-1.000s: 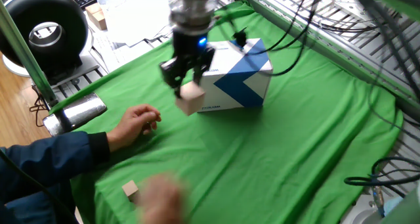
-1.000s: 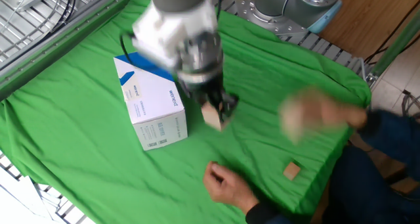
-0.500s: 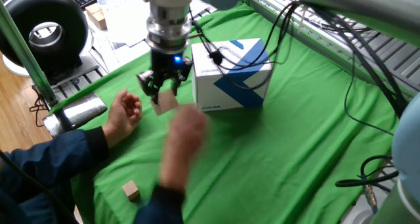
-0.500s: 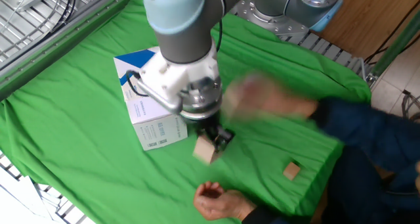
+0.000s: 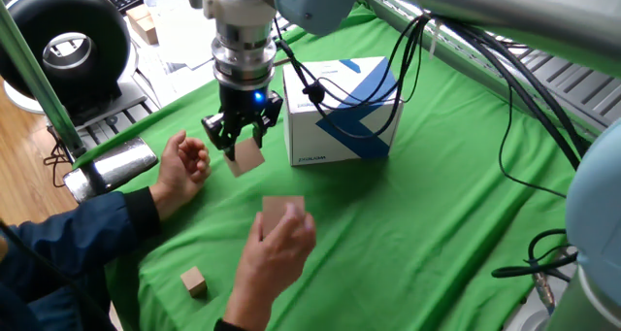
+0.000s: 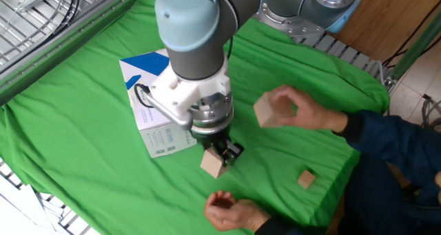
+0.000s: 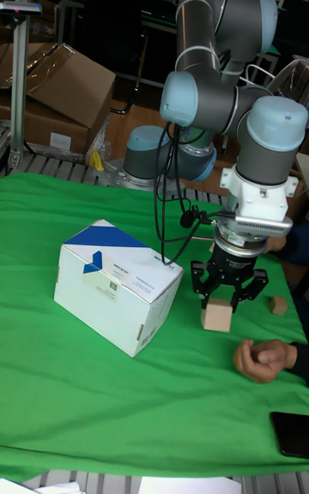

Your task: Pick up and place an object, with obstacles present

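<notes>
The object, a small light-tan wooden cube [image 5: 248, 157] [image 6: 213, 164] [image 7: 217, 316], sits slightly tilted between my gripper's fingers, low over the green cloth; I cannot tell whether it touches the cloth. My gripper [image 5: 243, 142] [image 6: 223, 154] [image 7: 226, 298] is shut on it. The obstacle, a large white box with blue patches [image 5: 344, 108] [image 6: 155, 118] [image 7: 116, 284], stands close beside the gripper, a short gap away.
A person's hand holds a larger tan block [image 5: 283, 210] [image 6: 264, 109] above the cloth near my gripper. Their other hand [image 5: 184, 164] [image 6: 224, 211] [image 7: 262, 359] rests on the cloth beside the cube. A tiny wooden piece [image 5: 194, 282] [image 6: 306, 178] [image 7: 277, 305] lies near the edge.
My gripper carried the cube away from the box front toward the person's side and lower. The person's blurred hand settled, now holding up the larger block.
</notes>
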`<state>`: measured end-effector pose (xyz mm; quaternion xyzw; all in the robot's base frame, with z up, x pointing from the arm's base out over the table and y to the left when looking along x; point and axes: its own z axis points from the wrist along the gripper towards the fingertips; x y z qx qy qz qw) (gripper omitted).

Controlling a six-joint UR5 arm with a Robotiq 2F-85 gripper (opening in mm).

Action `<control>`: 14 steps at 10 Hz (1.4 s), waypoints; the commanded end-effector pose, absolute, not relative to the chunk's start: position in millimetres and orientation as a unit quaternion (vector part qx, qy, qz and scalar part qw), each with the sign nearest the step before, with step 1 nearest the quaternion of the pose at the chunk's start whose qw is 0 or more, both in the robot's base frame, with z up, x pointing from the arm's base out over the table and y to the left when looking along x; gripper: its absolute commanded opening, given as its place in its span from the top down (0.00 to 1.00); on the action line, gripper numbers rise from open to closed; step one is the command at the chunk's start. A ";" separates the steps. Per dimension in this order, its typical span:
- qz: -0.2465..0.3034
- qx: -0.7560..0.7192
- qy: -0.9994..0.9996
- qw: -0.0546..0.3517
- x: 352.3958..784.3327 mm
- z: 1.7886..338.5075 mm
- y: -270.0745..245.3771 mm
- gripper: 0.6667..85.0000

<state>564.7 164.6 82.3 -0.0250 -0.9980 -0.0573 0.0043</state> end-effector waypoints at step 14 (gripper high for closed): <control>-0.049 0.080 -0.996 0.006 571.7 80.7 151.7 0.09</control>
